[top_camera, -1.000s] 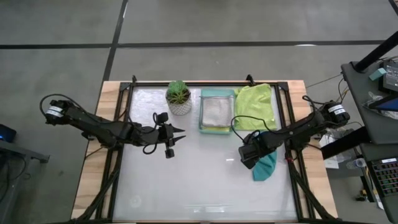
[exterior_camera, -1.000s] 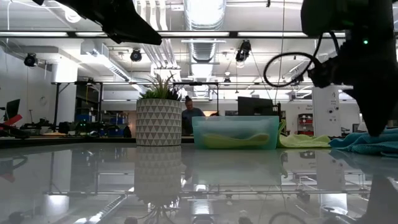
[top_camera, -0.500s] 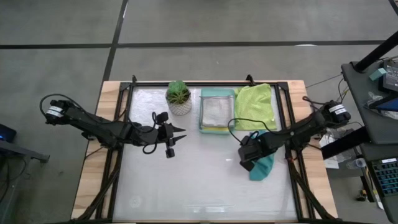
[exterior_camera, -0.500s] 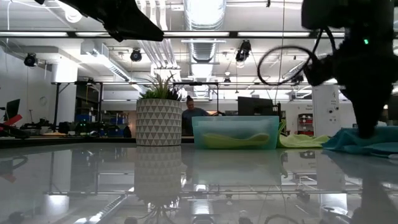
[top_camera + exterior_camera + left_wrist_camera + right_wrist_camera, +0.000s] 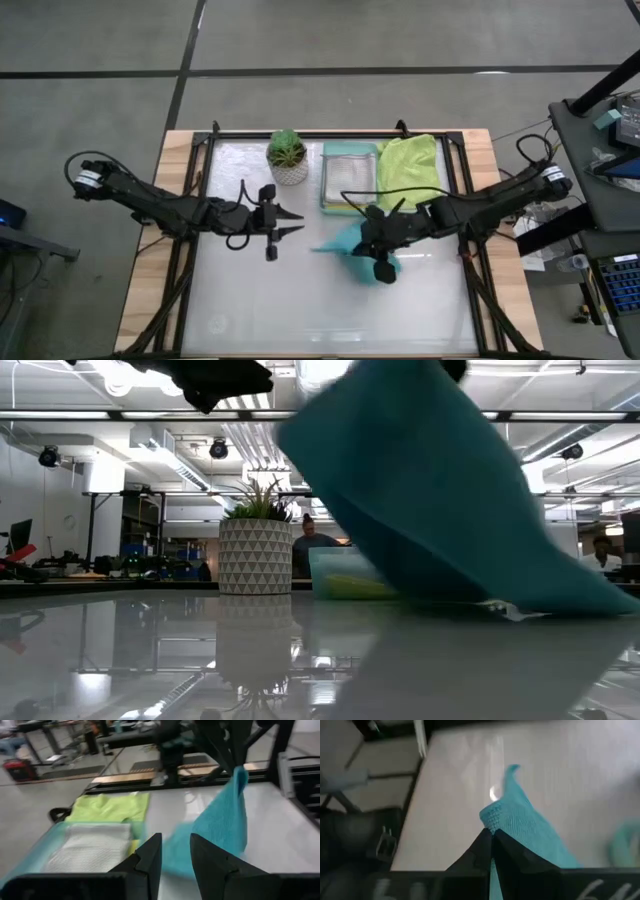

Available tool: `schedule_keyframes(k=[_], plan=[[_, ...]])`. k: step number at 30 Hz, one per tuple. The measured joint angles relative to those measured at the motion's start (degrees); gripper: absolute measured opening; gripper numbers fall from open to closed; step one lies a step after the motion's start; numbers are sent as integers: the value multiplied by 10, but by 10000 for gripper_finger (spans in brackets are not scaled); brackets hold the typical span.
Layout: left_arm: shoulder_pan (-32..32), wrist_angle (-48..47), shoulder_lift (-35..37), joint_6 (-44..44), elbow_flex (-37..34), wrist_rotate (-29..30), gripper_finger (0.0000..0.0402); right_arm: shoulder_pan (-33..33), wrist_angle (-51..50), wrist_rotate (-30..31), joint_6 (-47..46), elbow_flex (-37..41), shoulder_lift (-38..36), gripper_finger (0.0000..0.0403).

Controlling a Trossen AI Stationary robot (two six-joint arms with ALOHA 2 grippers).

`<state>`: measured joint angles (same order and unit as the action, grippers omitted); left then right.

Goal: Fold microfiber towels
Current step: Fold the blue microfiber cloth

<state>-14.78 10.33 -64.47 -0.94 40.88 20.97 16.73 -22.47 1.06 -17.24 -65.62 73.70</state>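
A teal towel [image 5: 345,242] hangs over the middle of the table from my right gripper [image 5: 368,238], which is shut on it. It fills much of the low view [image 5: 430,490]. A lime green towel [image 5: 410,160] lies flat at the table's far right. A pale grey towel [image 5: 348,178] lies in the mint tray [image 5: 350,148] beside it. My left gripper [image 5: 292,222] hovers open to the left of the teal towel, its fingers [image 5: 150,857] pointing toward it with nothing between them. My right gripper pinches a bunched bit of the teal towel's edge [image 5: 492,816] between its two shut fingers [image 5: 482,847]. How many layers it has, I cannot tell. The towel slopes down from the hold [image 5: 239,775], and its lower part [image 5: 175,852] trails on the table.
A potted plant [image 5: 287,155] stands at the far edge, left of the tray. A black frame [image 5: 200,210] runs around the glossy tabletop. In the low view a person [image 5: 305,540] sits in the room behind the table.
My right gripper has risen and gone toward the table's left, rolling as it went, with the teal towel in its hold. The towel was a crumpled heap at the right side. It is now drawn up and out toward the middle, its lower part trailing on the table.
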Motion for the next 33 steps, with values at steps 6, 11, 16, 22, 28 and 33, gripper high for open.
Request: schedule_keyframes(k=[6, 11, 16, 22, 28, 33], plan=[[-6, 14, 0, -10, 0, -57, 86, -35, 70, -21, 97, -18, 17, 8], [-15, 9, 0, -28, -3, -89, 87, -68, 102, -28, 115, -17, 35, 8], [-37, -111, 25, 18, 3, -101, 105, -97, 110, -10, 62, -16, 57, 8], [-63, -151, 66, 104, -4, -67, 134, -99, 166, -4, 118, -14, 100, 8], [-100, -149, 53, 197, -12, -4, 138, -98, 294, -82, 189, -13, 137, 8], [-126, -123, 21, 277, -12, 37, 138, -98, 357, -90, 222, -13, 172, 8]])
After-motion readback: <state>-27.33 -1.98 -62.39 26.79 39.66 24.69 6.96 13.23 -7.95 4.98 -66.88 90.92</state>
